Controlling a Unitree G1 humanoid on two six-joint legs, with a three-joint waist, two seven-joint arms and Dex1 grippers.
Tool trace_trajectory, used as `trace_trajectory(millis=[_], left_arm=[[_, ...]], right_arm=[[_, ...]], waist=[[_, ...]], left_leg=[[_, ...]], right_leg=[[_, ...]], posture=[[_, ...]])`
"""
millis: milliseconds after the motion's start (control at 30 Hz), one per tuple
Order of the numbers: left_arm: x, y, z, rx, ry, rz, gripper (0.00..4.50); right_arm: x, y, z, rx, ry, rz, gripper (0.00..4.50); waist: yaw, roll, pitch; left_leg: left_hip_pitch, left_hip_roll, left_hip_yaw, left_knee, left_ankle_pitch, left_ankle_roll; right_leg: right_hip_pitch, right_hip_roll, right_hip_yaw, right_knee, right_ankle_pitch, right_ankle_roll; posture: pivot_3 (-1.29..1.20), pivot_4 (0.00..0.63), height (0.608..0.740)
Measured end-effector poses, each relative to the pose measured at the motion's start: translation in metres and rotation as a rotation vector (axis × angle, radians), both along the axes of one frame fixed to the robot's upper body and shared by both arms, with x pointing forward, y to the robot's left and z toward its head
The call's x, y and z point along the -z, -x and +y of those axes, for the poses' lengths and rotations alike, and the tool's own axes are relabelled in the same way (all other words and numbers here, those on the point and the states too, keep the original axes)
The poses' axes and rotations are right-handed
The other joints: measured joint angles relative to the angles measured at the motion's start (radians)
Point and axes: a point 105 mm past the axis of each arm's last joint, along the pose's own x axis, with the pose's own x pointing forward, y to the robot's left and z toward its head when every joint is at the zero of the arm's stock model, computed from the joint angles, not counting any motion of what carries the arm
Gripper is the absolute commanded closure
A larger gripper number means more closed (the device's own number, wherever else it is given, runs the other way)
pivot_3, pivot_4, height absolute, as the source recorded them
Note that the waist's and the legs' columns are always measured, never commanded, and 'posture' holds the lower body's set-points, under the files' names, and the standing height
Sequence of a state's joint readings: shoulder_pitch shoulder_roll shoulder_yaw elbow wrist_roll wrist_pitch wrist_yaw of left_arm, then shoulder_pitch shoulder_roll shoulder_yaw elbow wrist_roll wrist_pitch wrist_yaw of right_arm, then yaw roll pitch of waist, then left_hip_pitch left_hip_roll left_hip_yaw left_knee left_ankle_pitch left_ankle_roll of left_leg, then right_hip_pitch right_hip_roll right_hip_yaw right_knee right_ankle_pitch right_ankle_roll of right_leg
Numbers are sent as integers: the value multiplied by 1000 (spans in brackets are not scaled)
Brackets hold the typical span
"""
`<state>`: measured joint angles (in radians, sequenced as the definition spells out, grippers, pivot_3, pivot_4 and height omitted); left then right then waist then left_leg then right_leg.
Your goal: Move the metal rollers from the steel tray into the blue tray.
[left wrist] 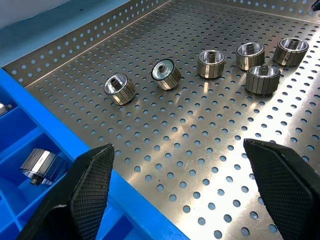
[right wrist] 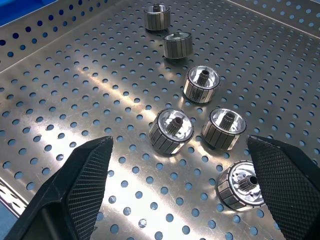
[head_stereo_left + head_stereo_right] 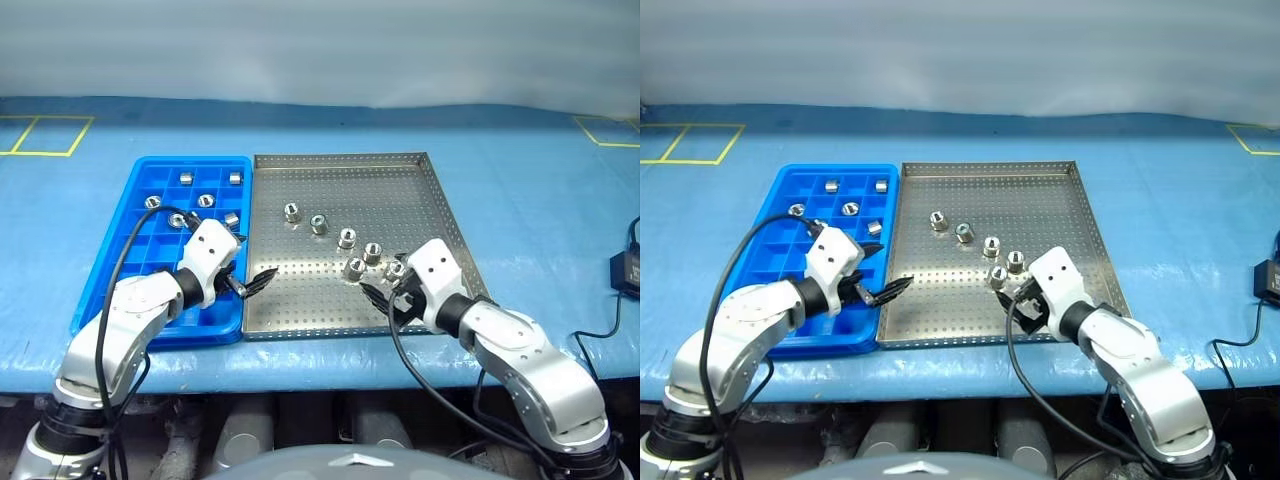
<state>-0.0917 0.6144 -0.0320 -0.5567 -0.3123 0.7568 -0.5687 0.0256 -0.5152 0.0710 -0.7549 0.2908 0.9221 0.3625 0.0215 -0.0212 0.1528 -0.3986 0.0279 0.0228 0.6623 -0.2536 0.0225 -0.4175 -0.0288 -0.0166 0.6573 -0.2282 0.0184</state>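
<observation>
**A:** Where do your metal rollers stand right now?

**B:** You have six left on the steel tray, strung in a loose diagonal from its middle toward the near right corner. Six more already sit in separate cells at the far end of the blue tray, which lies just beside the steel one on the blue surface.

**A:** And your end effectors?

**B:** Both have their fingers spread wide with nothing between them. Your left end effector hovers over the seam where the two trays meet, probably so it can serve either side. Your right end effector points at the nearest cluster; the closest roller lies just inside one finger, so you look lined up to close on that one first.
</observation>
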Motion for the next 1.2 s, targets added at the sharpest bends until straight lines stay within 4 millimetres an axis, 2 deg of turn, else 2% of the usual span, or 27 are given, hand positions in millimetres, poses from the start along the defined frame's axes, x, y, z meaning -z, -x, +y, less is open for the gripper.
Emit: trace_trajectory(millis=[1200], left_arm=[[-3,0,-3,13,14,-6,19]], right_arm=[[1,-1,3,4,9,-9,0]], waist=[[0,0,0]], left_leg=[[0,0,0,0,0,0]], right_leg=[[0,0,0,0,0,0]], posture=[[57,150,740]])
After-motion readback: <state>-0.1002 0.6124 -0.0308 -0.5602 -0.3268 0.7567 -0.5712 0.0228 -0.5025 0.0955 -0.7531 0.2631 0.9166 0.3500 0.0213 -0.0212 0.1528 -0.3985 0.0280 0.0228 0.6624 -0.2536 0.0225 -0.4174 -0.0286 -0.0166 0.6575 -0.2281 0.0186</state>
